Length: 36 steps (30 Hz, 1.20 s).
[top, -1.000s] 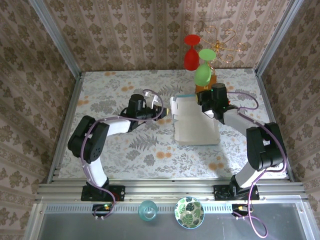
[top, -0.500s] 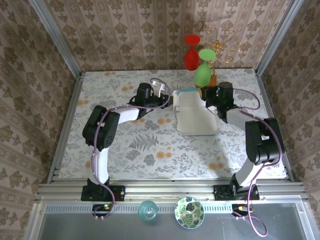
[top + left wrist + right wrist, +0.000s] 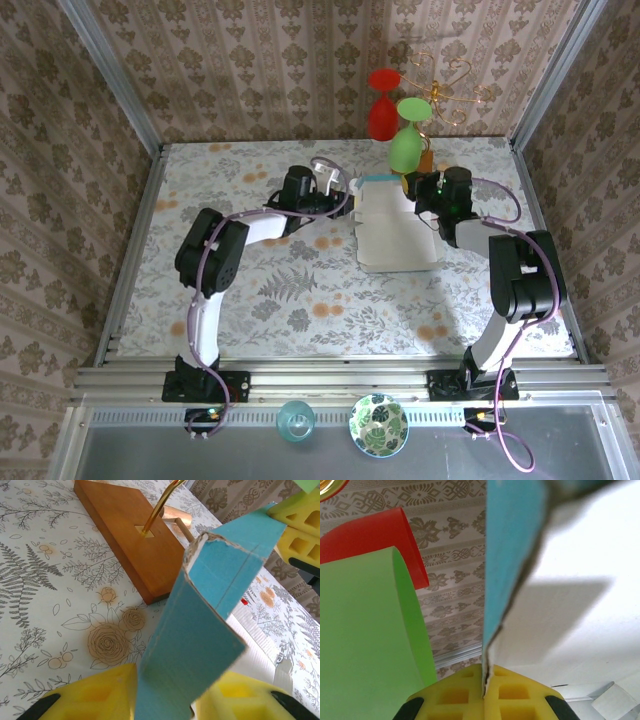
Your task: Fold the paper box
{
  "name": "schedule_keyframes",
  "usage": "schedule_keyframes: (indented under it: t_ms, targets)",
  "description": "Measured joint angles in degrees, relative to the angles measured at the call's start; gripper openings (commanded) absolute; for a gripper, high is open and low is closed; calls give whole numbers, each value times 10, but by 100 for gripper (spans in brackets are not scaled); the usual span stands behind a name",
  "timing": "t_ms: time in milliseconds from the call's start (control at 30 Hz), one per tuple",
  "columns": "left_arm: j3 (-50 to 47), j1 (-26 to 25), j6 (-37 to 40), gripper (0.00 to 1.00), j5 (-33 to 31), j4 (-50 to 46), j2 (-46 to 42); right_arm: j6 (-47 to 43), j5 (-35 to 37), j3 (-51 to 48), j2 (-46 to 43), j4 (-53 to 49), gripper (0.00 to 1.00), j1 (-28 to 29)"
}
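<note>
Where the floral cloth covers the table, the paper box lies right of centre in the overhead view, white inside turned up, with a sky-blue wall raised along its upper edge. Patterned wallpaper closes the space on three sides, and grey metal posts run up the corners. At the upper right of the table a wooden base carries a gold stand with a red glass and a green glass.

The left gripper is part open around a blue flap at the box's upper left corner; its wrist view shows the flap standing between the yellow pads. The right gripper is pressed together on the box's upper right wall, the cardboard edge running into the seam of its pads.

Compared with a second ago, the box sits further up the frame and slightly to the right, closer to the stand, and both arms reach further out.

The box's upper edge is just beside the wooden base and under the green glass. Bare cloth lies to the left of the box and below it, down to the metal rail, beyond which sit a teal glass bowl and a patterned bowl.
</note>
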Motion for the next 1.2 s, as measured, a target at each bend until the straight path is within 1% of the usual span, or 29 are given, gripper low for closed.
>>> schedule_keyframes:
  t_ms: [200, 400, 500, 600, 667, 767, 867, 967, 1100, 1200]
  targets:
    - [10, -4, 7, 35, 0, -6, 7, 3, 0, -16, 0, 28, 0, -2]
    - [-2, -12, 10, 39, -1, 1, 5, 4, -1, -45, 10, 88, 0, -6]
    - [-35, -14, 10, 40, -3, 0, -17, 4, -5, -60, 11, 105, 0, -10]
    - [-75, -12, 10, 41, -2, -5, -61, 4, -12, -63, 11, 111, 0, -14]
    - [-94, -8, 11, 37, 0, -9, -93, 4, -14, -63, 11, 114, 0, -17]
    - [-98, 5, 26, 26, 0, -26, -124, 4, -17, -63, 11, 116, 0, -18]
    - [-75, 17, 49, 25, -9, -75, -122, 4, -18, -63, 11, 117, 0, -18]
    - [-16, 23, 75, 25, -21, -129, -85, 4, -18, -65, 11, 125, 0, -18]
    - [53, 16, 102, 25, -30, -167, -27, 4, -20, -73, 19, 148, 0, -18]
    - [66, 5, 114, 26, -31, -176, -5, 6, -22, -77, 25, 160, 0, -18]
